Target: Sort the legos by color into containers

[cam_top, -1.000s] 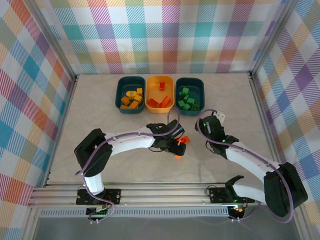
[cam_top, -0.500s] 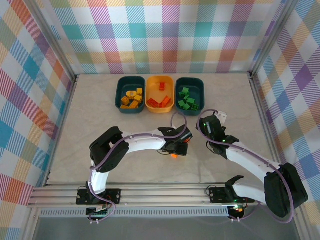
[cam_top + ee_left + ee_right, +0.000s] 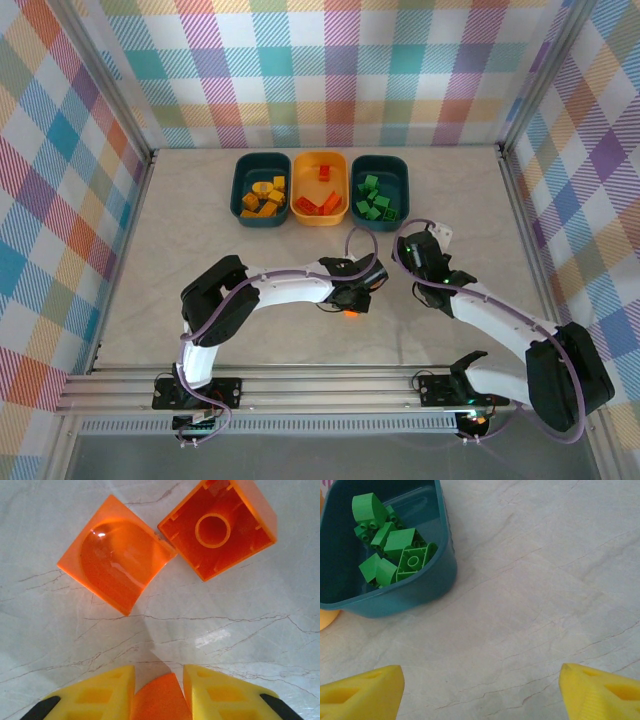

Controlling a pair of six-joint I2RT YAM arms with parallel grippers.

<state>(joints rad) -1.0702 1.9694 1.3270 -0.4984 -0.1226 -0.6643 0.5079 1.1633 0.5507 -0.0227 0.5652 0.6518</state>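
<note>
Your left gripper is clamped on one orange lego. Just ahead of it, a curved orange lego and an upturned orange lego lie corner to corner on the table. Your right gripper has its fingers wide apart with nothing between them, near the teal container with the green legos.

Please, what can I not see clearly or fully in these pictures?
- Left wrist view: the orange brick between the left gripper's fingers is cut by the bottom edge; its shape is unclear.
- Top view: the orange bricks by that gripper are mostly hidden under its wrist.
- Right wrist view: the teal tub is cut by the frame edges, so the green legos cannot be counted.
</note>
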